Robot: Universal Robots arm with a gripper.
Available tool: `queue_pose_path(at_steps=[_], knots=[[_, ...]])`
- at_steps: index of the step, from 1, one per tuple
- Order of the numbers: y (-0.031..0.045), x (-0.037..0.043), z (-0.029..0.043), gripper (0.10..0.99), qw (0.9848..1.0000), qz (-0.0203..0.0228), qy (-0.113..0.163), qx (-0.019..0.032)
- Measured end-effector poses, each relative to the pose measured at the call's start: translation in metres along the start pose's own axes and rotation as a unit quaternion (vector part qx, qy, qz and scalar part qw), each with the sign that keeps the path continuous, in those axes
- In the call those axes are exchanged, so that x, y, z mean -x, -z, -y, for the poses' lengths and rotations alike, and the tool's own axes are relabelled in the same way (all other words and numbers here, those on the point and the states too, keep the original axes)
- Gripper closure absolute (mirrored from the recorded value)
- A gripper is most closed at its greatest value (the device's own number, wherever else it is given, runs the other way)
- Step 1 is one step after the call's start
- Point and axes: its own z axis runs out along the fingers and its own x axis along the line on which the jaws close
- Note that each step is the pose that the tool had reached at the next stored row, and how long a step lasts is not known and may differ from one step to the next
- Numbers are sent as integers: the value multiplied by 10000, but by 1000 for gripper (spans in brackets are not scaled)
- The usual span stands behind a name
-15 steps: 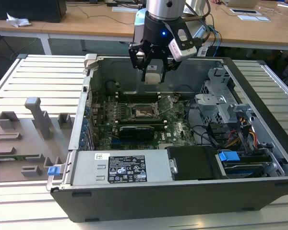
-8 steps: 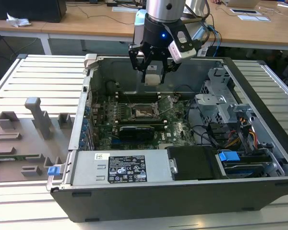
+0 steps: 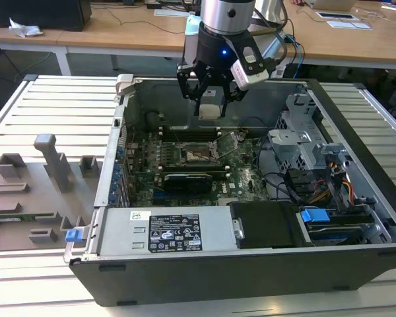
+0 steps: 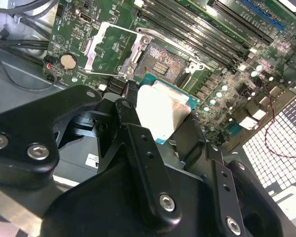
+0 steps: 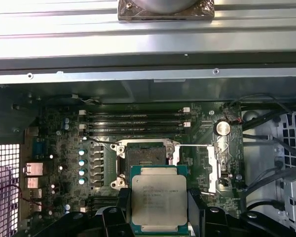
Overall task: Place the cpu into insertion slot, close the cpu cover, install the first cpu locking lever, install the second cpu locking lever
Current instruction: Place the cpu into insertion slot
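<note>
Silver-topped cpu (image 5: pixel 159 200) clamped in gripper (image 3: pixel 210 104), held above bare insertion slot (image 5: pixel 145 157) on green mobo (image 5: pixel 64 148).

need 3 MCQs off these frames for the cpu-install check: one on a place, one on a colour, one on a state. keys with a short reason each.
1. Where is the cpu?
A) on the bench behind the case
B) in the end effector
C) on the grey tray beside the case

2. What colour is the motherboard?
A) green
B) red
C) white

3. How does the cpu cover stand relative to the insertion slot?
A) shut over it
B) taken out of the case
C) swung open beside it

Key:
1 B: both wrist views show the end effector clamped on the cpu's edges, above the motherboard.
2 A: it is green in every view.
3 C: the first wrist view shows the insertion slot's dark centre bare, with the cpu cover off to one side.
</note>
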Motion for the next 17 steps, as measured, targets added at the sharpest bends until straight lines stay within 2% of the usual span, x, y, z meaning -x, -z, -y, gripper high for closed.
queue_pose_path(at_steps=[17], knots=[[-115, 2, 10, 545, 10000, 0, 0, 0]])
